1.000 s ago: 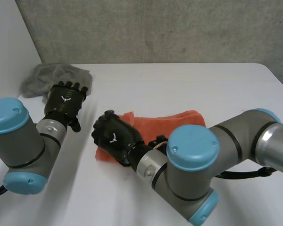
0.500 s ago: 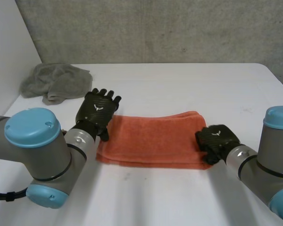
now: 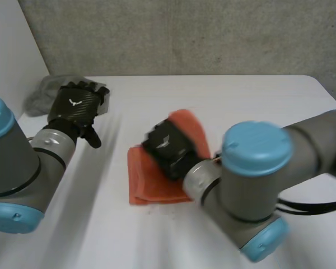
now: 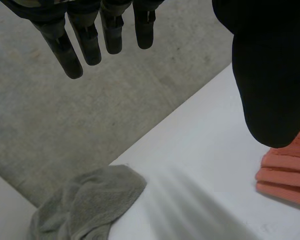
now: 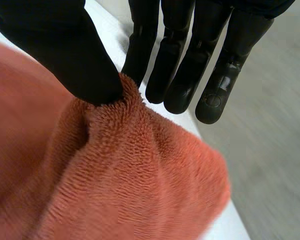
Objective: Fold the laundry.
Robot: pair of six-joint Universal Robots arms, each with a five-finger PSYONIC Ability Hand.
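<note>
Right hand (image 3: pixel 169 150) pinches towel (image 3: pixel 148 182) end between thumb and fingers, lifted over rest of towel on table (image 3: pixel 229 95). Best: carry end across, align edges, lay flat, then release. Left hand (image 3: pixel 74 107) straight-fingered, empty, above grey cloth (image 3: pixel 38 96).

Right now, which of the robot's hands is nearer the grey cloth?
Left. The left hand hovers open beside the grey cloth; the right hand is well away from it, pinching the orange towel.
</note>
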